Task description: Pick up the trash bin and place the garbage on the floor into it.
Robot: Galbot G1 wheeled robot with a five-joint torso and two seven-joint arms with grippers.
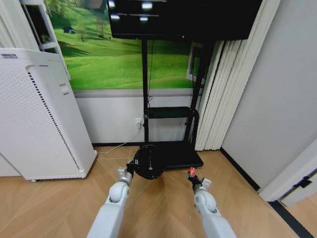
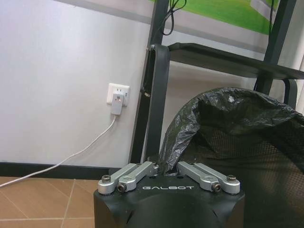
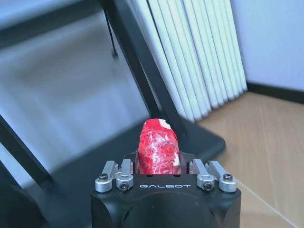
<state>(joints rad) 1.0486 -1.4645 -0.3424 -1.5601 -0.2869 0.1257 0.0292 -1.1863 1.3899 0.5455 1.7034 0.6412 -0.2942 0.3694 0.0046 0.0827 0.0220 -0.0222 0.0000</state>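
Holding trash bin by its rim, left gripper keeps it just left of right gripper, clamped on red wrapper

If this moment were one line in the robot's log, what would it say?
left gripper: shut on round black mesh trash bin rim, held up | right gripper: shut on crinkled red-and-white wrapper, right of bin

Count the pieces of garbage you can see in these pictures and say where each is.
1: a red wrapper gripped in the right hand, beside the trash bin; others may be hidden.
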